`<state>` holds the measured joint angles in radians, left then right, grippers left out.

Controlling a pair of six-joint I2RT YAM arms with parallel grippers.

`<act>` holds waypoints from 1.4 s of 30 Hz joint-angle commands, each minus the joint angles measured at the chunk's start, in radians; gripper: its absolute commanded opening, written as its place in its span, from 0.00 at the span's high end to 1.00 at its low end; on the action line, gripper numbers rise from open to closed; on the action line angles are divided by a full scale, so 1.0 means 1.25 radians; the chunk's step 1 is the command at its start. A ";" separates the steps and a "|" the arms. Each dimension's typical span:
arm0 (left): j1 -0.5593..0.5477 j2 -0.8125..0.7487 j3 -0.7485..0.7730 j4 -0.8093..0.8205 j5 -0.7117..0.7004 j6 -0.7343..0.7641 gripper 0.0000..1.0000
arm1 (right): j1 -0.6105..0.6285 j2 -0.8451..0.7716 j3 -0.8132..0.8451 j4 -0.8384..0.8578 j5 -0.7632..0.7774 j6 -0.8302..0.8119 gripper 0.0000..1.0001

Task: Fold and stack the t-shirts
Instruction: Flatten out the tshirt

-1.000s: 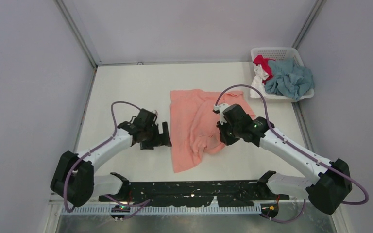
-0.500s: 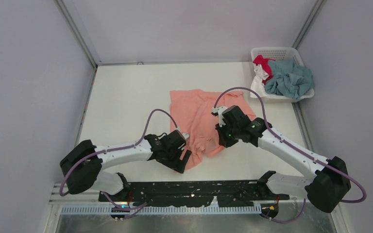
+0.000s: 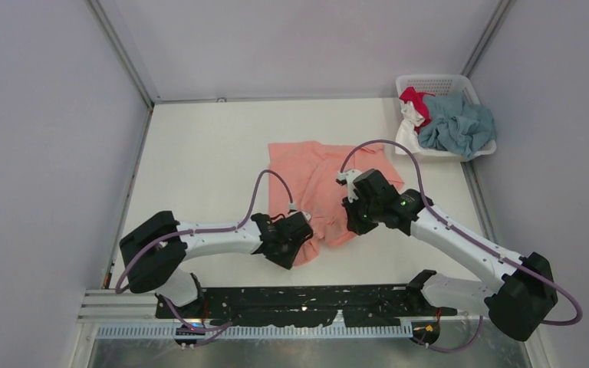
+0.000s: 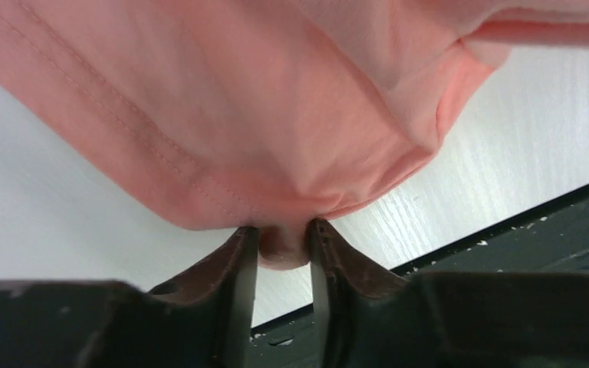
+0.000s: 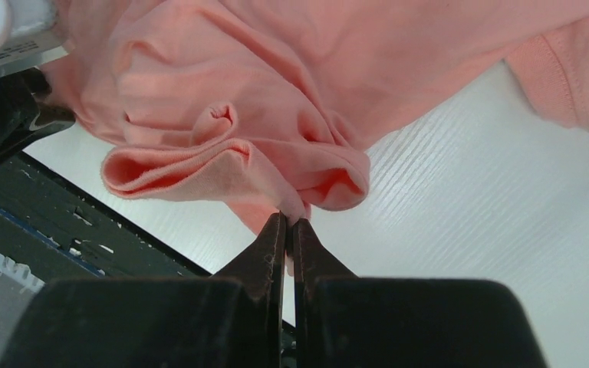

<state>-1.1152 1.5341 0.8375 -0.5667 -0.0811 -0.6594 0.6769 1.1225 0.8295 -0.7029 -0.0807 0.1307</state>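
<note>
A salmon-pink t-shirt (image 3: 314, 172) lies rumpled on the white table's middle. My left gripper (image 3: 301, 244) sits at the shirt's near hem corner, its jaws closed on a bunched fold of pink cloth (image 4: 282, 244). My right gripper (image 3: 350, 222) is at the shirt's near right edge, shut on a thin pinch of the same shirt (image 5: 291, 208), with a rolled fold of cloth hanging just beyond its tips. Blue (image 3: 460, 123), red (image 3: 416, 100) and white (image 3: 409, 123) t-shirts are heaped in the basket at the far right.
A white lattice basket (image 3: 437, 83) stands at the table's far right corner. A black base rail (image 3: 307, 299) runs along the near edge, close behind both grippers. Grey walls enclose the table on three sides.
My left arm moved from the shirt's left edge to its near hem, and its jaws closed on the cloth. The right gripper stayed shut on the shirt, almost still.
</note>
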 commanded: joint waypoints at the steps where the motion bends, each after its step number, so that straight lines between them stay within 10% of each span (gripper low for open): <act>1: 0.001 0.033 0.010 0.007 -0.069 -0.020 0.83 | 0.001 -0.029 0.004 0.026 -0.002 0.004 0.94; 3: 0.000 0.032 0.010 0.001 -0.103 -0.036 1.00 | 0.001 -0.034 0.005 0.017 -0.003 0.008 0.95; 8: 0.049 -0.092 -0.001 0.011 -0.206 -0.098 1.00 | -0.016 -0.047 -0.004 0.000 0.021 0.040 0.95; 23: 0.583 -0.504 0.029 0.017 -0.384 0.033 1.00 | -0.281 -0.043 0.070 -0.043 0.313 0.099 0.95; 30: 0.641 -0.511 0.220 0.071 -0.378 0.148 1.00 | -0.327 -0.058 0.271 0.093 0.376 0.034 0.95; 42: 0.642 -0.570 0.607 0.120 -0.297 0.368 1.00 | -0.327 -0.163 0.640 0.235 0.097 -0.151 0.95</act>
<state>-0.3202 0.8864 1.4914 -0.4854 -0.5022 -0.3260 0.2726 1.0203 1.5127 -0.5156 0.1753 0.0486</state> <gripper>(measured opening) 0.024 0.084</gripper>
